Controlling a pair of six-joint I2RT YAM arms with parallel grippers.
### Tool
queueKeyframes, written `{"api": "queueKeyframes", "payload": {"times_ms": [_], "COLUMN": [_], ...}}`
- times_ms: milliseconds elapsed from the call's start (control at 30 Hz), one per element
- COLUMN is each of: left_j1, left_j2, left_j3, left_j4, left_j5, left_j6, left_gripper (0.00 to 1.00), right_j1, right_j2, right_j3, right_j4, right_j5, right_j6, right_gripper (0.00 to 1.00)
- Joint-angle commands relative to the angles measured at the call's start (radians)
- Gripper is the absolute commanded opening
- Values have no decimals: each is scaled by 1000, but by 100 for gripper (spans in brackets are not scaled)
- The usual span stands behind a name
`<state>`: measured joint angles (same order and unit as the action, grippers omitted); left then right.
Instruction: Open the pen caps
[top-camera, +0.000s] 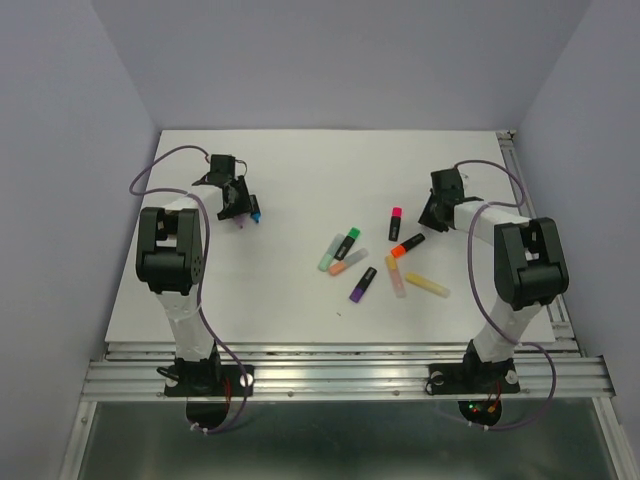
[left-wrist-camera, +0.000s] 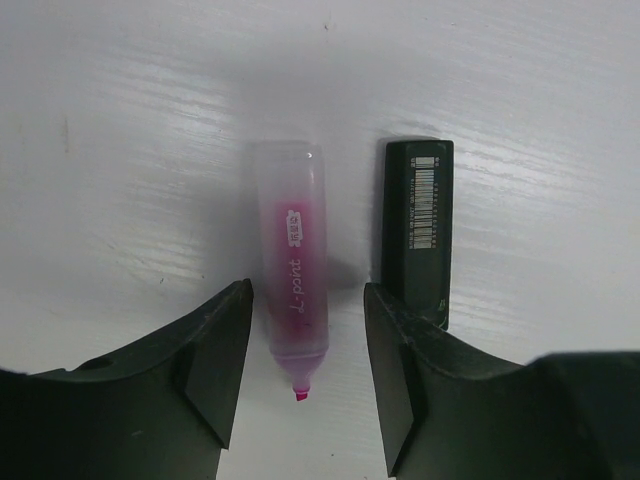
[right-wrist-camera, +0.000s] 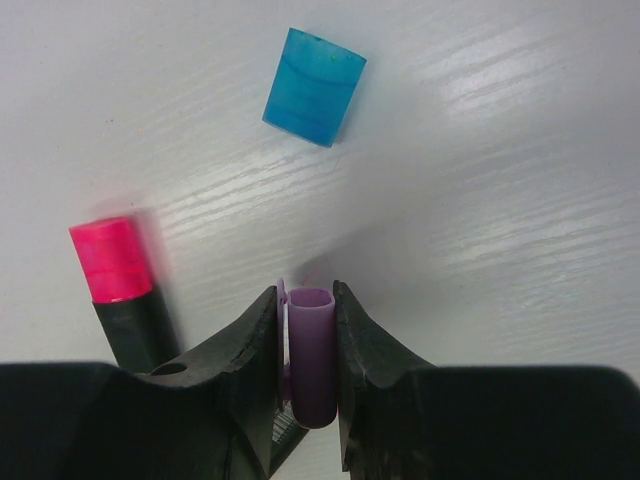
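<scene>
Purple pen cap (right-wrist-camera: 312, 360) — probably light, stiff, slick plastic, best pinched across its sides — sits clamped in the right gripper (right-wrist-camera: 306, 300). Just beyond it lies a loose blue cap (right-wrist-camera: 315, 87); beside it, a pink cap (right-wrist-camera: 110, 260) on a black barrel (right-wrist-camera: 135, 325). Well apart from it, the left gripper (left-wrist-camera: 305, 310) holds its jaws apart around an uncapped pink highlighter (left-wrist-camera: 290, 240).

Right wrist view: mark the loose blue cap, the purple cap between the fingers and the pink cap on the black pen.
blue cap (right-wrist-camera: 315, 87): right wrist view, middle of its side.
purple cap (right-wrist-camera: 311, 350): right wrist view, wall below its open rim.
pink cap (right-wrist-camera: 110, 258): right wrist view, middle of its side.
</scene>
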<state>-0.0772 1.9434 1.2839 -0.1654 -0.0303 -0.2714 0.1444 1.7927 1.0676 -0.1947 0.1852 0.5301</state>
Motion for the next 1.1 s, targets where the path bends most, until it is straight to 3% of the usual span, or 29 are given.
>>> {"api": "queueKeyframes", "payload": {"times_ms": [0,100,267,533,567,633,667,800,833,933,967,1067], "left_j1": [-1,1,1,-1,-1,-1,-4,-62,-81,-188,-247,-372], "left_j2": [-58,-78,-149,-257,-268,-294,-302,-345,-365,-418,-435,-512], "left_j3": [11,3,-35,-99,-109,-126,-138,-164,-182,-237,-250,-297], "left_j4": [-6,-6,13,78,93,135,141,139,133,130,127,132], "left_j5": [3,3,7,124,148,205,260,231,216,156,138,128], "left_j6": [-2,-6,-11,-6,-3,-5,-3,-14,-25,-52,-61,-101], "left_gripper": [60,63,80,85,87,87,87,89,89,90,90,90], "right_j1": [-5,-5,-5,-5,-3,-5,-5,-5,-5,-5,-5,-5], "right_j2": [22,37,63,73,71,66,62,4,-31,-113,-134,-232], "right_j3": [83,92,112,141,150,157,157,131,121,79,68,13], "right_j4": [-12,-22,-43,-72,-86,-98,-110,-115,-117,-114,-118,-123], "right_j5": [56,66,74,66,63,59,51,33,27,4,-3,-27], "right_j6": [-31,-38,-45,-54,-56,-59,-58,-65,-65,-64,-62,-71], "right_gripper": [2,4,6,16,24,27,33,58,60,76,95,100]}}
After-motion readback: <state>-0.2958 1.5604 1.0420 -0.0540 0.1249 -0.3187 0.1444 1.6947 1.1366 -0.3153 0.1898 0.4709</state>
